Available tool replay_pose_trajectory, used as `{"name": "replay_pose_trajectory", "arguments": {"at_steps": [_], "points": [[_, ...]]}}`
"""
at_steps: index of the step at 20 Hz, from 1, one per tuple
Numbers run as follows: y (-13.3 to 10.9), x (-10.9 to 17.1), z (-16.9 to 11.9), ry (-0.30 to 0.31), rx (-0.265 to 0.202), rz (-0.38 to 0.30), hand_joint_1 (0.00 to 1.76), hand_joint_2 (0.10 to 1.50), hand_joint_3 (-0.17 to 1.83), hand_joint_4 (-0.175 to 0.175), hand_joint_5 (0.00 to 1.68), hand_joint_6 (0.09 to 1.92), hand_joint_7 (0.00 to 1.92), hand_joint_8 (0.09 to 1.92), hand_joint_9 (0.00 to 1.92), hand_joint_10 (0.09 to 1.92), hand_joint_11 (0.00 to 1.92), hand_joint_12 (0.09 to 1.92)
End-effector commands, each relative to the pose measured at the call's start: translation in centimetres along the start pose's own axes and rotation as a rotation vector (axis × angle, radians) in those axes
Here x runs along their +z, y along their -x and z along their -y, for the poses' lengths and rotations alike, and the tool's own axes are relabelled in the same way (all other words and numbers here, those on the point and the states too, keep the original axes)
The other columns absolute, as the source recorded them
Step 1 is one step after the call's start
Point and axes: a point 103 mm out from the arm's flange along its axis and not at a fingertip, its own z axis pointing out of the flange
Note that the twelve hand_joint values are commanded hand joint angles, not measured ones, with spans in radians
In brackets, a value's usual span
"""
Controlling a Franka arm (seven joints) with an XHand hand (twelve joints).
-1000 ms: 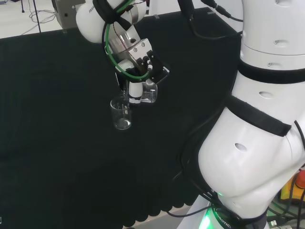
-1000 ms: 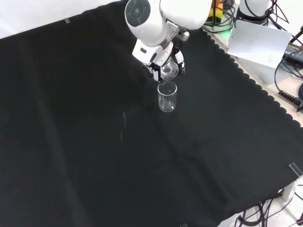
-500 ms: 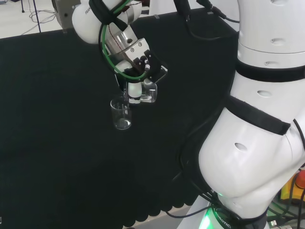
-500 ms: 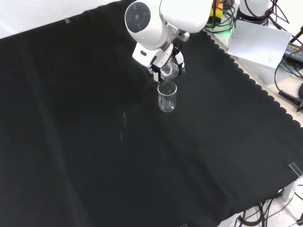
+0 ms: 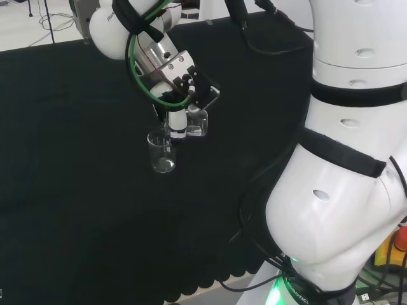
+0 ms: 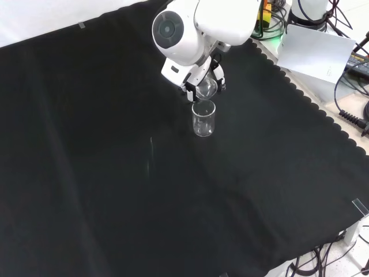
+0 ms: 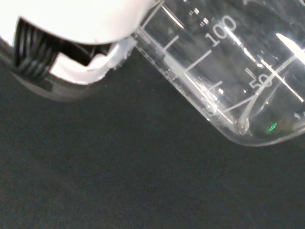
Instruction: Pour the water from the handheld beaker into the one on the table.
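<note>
A: Where do the vessels sit?

B: The hand [image 5: 180, 121] has its fingers curled round the handheld beaker [image 5: 198, 124], tilted above the cloth. The table beaker [image 6: 203, 118] stands upright on the black cloth [image 6: 104, 173], at about 6 o'clock from the held one in the front view, rims close.

A: Handling?

B: Judged: thin clear glass, light, slick, breakable. Hold the side wall at mid-height; keep clear of rim and spout. The wrist view shows little liquid left near the base [image 7: 248, 129].
</note>
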Motion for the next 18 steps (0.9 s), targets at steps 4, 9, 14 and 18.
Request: {"name": "replay_pose_trajectory", "arguments": {"at_steps": [4,9,14,18], "points": [[-0.10,-0.27,-0.11,-0.033,0.025,0.032,1.15,0.61,0.70,0.175,1.35,0.56,1.76,0.09,1.83,0.09,1.80,0.44],[-0.38,-0.44,-0.16,-0.049,0.029,0.042,1.14,0.62,0.69,0.175,1.33,0.58,1.76,0.09,1.83,0.09,1.80,0.44],[-0.58,-0.78,-0.17,-0.055,0.033,0.052,1.14,0.62,0.69,0.175,1.33,0.58,1.76,0.09,1.83,0.09,1.80,0.44],[-0.58,-0.95,-0.19,-0.062,0.039,0.059,1.14,0.62,0.69,0.175,1.33,0.59,1.76,0.09,1.83,0.09,1.80,0.44]]}}
